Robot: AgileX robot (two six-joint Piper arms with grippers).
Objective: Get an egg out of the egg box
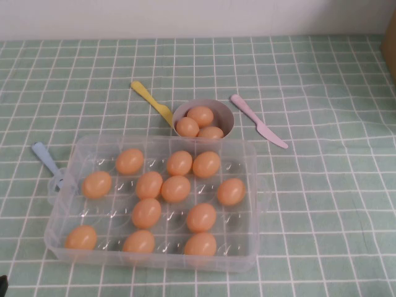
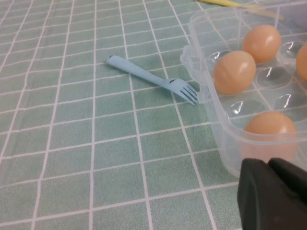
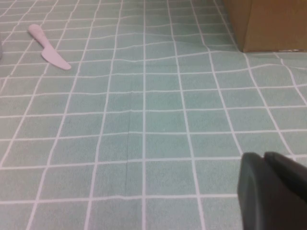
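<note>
The clear plastic egg box (image 1: 154,258) lies at the front middle of the table with several orange-tan eggs in its cups, one egg (image 1: 176,189) near the centre. Only the tip of my left gripper shows in the high view. In the left wrist view my left gripper (image 2: 268,164) is shut and empty, low beside the egg box's near corner (image 2: 225,143), just short of an egg (image 2: 271,130). My right gripper (image 3: 264,156) is shut and empty too, over bare tablecloth well away from the box.
A lilac-grey bowl (image 1: 224,112) holding three eggs stands just behind the box. A yellow utensil (image 1: 151,102) lies to its left, a pink knife (image 1: 258,122) to its right. A blue fork (image 1: 46,159) touches the box's left handle. A brown box (image 3: 268,24) sits far right.
</note>
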